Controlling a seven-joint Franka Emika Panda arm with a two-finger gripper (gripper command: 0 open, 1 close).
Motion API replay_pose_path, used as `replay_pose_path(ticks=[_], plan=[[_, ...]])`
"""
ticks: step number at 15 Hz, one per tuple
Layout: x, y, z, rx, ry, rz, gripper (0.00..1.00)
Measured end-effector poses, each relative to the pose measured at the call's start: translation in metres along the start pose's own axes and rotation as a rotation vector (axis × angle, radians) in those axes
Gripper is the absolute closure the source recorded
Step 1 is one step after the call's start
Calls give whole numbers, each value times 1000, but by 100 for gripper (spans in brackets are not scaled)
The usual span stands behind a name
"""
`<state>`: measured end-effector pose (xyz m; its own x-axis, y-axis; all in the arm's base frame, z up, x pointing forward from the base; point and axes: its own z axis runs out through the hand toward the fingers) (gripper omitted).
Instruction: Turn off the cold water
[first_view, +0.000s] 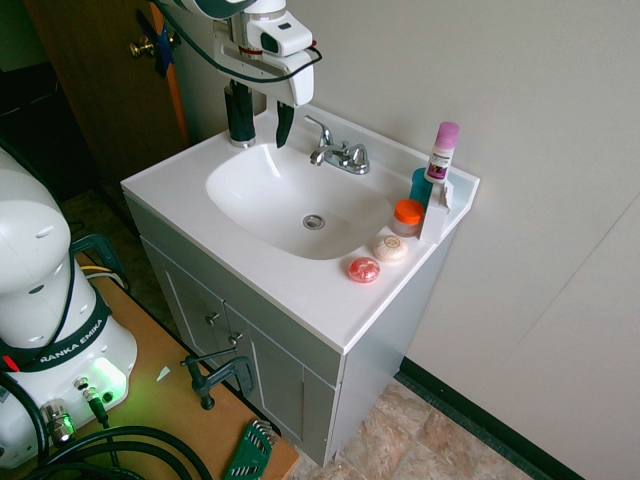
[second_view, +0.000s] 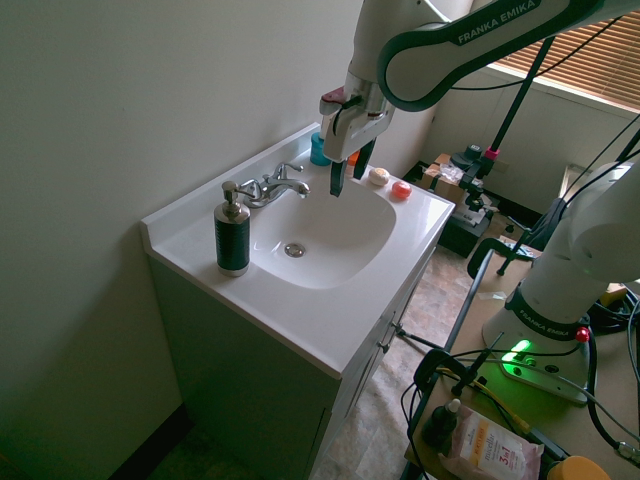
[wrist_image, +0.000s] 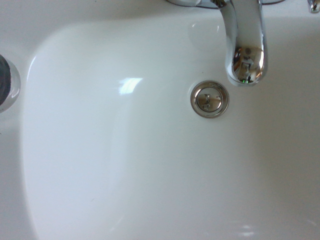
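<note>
A low chrome faucet (first_view: 338, 153) stands at the back of the white basin (first_view: 250, 190), with a curved spout (wrist_image: 245, 45) and two small lever handles. One handle (first_view: 318, 128) is on the soap pump's side, the other (first_view: 358, 155) on the bottles' side. No mark shows which of them is the cold water. I see no water running from the spout. My gripper (second_view: 348, 186) hangs open and empty above the basin (second_view: 330, 240), in front of the faucet (second_view: 275, 185) and clear of both handles. The wrist view looks straight down on the drain (wrist_image: 210, 98).
A black soap pump bottle (second_view: 233, 235) stands on the counter's back corner, well to one side of my gripper (first_view: 265, 130). At the other end are a pink-capped bottle (first_view: 441, 150), a teal cup (first_view: 421, 185), an orange-lidded jar (first_view: 407, 214) and two round soaps (first_view: 365, 268). The wall runs right behind the faucet.
</note>
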<state>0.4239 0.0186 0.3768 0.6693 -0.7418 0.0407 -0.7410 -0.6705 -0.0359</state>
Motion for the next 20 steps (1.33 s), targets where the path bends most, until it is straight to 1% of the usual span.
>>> replay_pose_path(ticks=[2, 4, 7, 9, 11, 14, 16, 20], plan=[[0, 0, 0, 4, -3, 9, 0], [15, 3, 1, 11, 30, 50, 0], [75, -1, 20, 5, 99, 136, 0], [109, -17, 38, -10, 141, 174, 0], [130, -37, 54, -20, 156, 196, 0], [144, -63, 64, -15, 168, 203, 0], [151, -72, 69, -21, 182, 215, 0], [165, -60, 86, -57, 183, 238, 0]])
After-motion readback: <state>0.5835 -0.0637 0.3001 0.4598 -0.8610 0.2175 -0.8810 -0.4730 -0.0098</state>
